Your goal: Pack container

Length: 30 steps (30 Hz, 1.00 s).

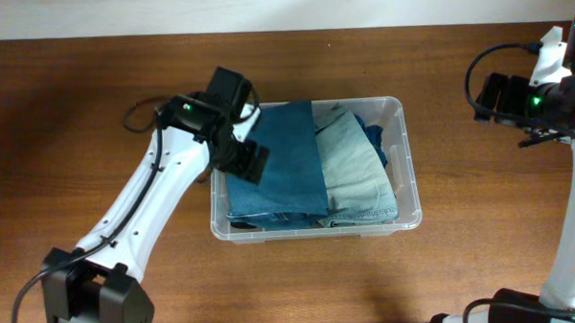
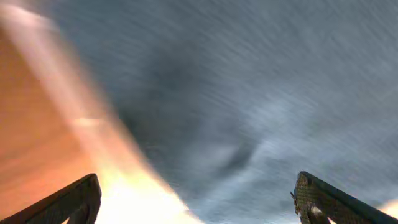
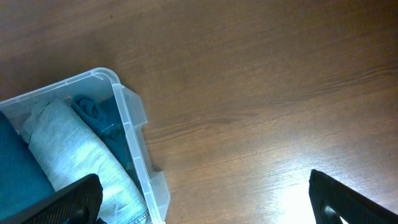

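The clear plastic container (image 1: 409,166) sits mid-table, filled with folded clothes. A dark blue denim piece (image 1: 289,162) lies on the left and a pale blue folded piece (image 1: 356,164) on the right. My left gripper (image 1: 242,158) is open and empty, low over the container's left edge. Its wrist view shows blurred dark blue fabric (image 2: 249,93) between the wide-apart fingers (image 2: 199,205). My right gripper (image 1: 496,97) is open and empty, above bare table to the far right. Its wrist view shows the container's corner (image 3: 134,124) and the pale piece (image 3: 74,149).
The brown wooden table (image 1: 476,245) surrounds the container. A black cable (image 1: 141,113) loops in the air by my left arm, attached to it. The right arm's elbow joint shows at the bottom right (image 1: 522,318).
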Available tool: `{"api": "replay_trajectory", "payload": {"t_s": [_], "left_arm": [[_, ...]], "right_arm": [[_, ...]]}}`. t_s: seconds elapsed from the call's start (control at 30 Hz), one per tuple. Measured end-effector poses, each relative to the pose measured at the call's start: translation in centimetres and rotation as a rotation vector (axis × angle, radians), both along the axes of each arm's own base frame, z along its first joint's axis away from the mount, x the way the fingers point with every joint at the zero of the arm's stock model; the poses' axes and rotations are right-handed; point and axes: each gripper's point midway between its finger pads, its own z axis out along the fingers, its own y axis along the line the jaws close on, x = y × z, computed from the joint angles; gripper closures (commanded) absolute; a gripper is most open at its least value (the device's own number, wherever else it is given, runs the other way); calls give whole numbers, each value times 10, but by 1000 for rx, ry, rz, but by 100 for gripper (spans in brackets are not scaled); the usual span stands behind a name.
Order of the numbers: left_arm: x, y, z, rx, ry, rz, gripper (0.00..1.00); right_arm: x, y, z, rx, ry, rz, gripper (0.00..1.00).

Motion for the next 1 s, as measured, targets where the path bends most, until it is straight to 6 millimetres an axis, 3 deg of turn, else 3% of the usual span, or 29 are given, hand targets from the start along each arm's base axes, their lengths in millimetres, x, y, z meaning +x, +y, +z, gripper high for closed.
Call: {"api": "replay_trajectory", "payload": {"t_s": [0.07,0.1,0.17,0.2,0.27,0.33,0.43,0.5,0.6,0.7,0.8,0.93,0.97,1.0], "left_arm": [[23,3,27,23,-110,20,4],[40,0,49,8,-194,30,31],[71,-8,96,-41,-370,50,70],[88,-14,126,-84,-483,62,79],[103,-21,153,-139,-591,65,83],[108,-30,159,-182,-614,44,86],[111,-44,131,-199,-531,8,96],[108,-54,88,-193,-395,-18,99],[81,-72,-20,-169,-40,-64,99],[70,-76,-69,-144,109,-64,99],[65,-82,-82,-159,164,-72,99],[64,-82,-76,-161,170,-71,98],[65,-79,-72,-151,165,-66,93],[67,-76,-65,-143,153,-62,74]], "right_arm": [[0,1,0,3,0,1,2],[0,1,0,3,0,2,2],[0,1,0,4,1,2,1],[0,1,0,4,0,2,1],[0,1,0,4,1,2,2],[0,1,0,4,1,2,2],[0,1,0,4,1,2,2],[0,1,0,4,0,2,2],[0,1,0,4,1,2,2],[0,1,0,6,0,4,2],[0,1,0,7,0,4,2],[0,3,0,14,-2,8,2],[1,5,0,23,-4,20,2],[1,7,0,29,-4,31,2]]}}
